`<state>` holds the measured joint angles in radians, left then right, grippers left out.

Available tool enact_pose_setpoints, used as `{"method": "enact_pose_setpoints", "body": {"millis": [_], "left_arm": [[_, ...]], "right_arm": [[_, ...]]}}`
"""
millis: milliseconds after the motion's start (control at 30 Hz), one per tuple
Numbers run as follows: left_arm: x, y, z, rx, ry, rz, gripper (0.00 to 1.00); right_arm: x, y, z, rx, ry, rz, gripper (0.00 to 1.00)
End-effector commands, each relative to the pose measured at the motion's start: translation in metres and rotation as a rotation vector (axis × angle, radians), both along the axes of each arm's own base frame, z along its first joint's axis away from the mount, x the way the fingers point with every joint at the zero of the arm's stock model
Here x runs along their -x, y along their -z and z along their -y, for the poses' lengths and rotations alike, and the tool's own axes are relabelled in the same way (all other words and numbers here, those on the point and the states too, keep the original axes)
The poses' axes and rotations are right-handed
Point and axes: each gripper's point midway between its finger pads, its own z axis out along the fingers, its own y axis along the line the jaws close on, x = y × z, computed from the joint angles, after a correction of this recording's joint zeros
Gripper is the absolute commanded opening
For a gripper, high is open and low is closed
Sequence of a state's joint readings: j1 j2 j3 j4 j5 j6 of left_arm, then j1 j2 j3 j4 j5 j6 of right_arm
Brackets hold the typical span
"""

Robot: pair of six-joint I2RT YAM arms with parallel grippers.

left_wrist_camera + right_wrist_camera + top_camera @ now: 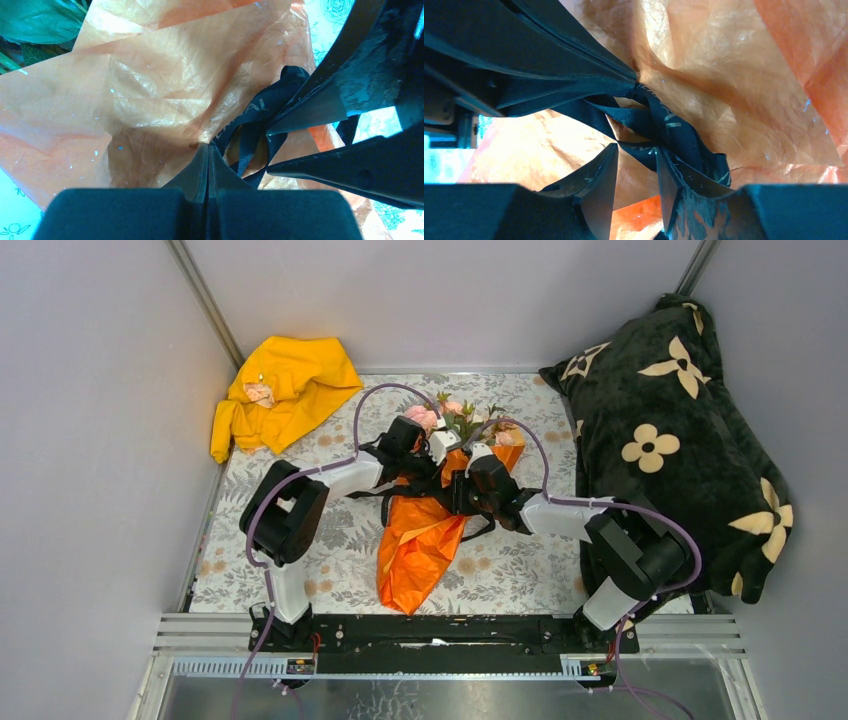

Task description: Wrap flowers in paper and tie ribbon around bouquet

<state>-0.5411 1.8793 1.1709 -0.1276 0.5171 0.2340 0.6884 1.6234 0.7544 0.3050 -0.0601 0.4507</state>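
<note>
Left gripper (208,148): jaws pressed flat together, tip pinching a narrow black ribbon (255,112) with small gold lettering where its strands bunch against the wrap. Right gripper (636,150): jaws apart, one strand of the ribbon lying across the gap, not clamped. Both tips meet nose to nose over the waist of the bouquet (425,540), which lies at the middle of the table. Its wrap is a creased sheet of thin bright orange paper (150,80) gathered into a cone, narrow end toward the arm bases, open end toward the far wall. Pale pink artificial roses with green leaves (455,415) stick out of the open end. Loose black ribbon ends trail onto the cloth on either side of the cone. Surface: a pale tablecloth printed with a brown-and-grey floral pattern (330,570) covering the whole table. Far left corner: a crumpled yellow cloth garment (285,390). Right side: a large black pillow with cream flower shapes (670,440), propped against the wall and overhanging the cloth. Enclosure: plain grey walls (100,440) with slanted metal corner posts (205,300). Near edge: a black mounting rail (440,632) carrying both arm bases; purple cables (375,395) loop along the arms.
</note>
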Motion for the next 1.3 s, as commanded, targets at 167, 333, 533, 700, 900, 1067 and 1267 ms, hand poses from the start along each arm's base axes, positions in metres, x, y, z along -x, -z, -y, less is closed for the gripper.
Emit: {"method": "enact_pose_setpoints", "body": {"millis": [167,333,533,700,900,1067,1267], "left_arm": [[-0.001,-0.02,0.003,0.03,0.007,0.016,0.0],[0.001,-0.052,-0.006,0.011,0.035,0.04,0.43],[0.027,-0.085,-0.034,-0.045,0.048,0.051,0.52],[0.073,-0.064,-0.069,-0.148,0.073,-0.011,0.24],[0.128,-0.025,-0.075,-0.192,0.157,-0.121,0.18],[0.134,-0.036,-0.056,-0.157,0.216,-0.078,0.27],[0.082,-0.05,-0.088,-0.267,0.146,0.092,0.42]], "right_arm": [[-0.009,-0.007,-0.005,0.008,0.005,0.048,0.0],[-0.004,-0.018,0.0,0.017,-0.001,0.058,0.0],[-0.002,-0.027,-0.003,0.001,-0.025,0.06,0.0],[-0.004,-0.035,-0.007,-0.006,-0.038,0.07,0.0],[-0.002,-0.049,-0.014,-0.034,-0.068,0.059,0.0],[0.011,-0.05,-0.016,-0.033,-0.106,-0.015,0.0],[0.025,-0.045,-0.002,0.011,-0.124,-0.092,0.0]]}}
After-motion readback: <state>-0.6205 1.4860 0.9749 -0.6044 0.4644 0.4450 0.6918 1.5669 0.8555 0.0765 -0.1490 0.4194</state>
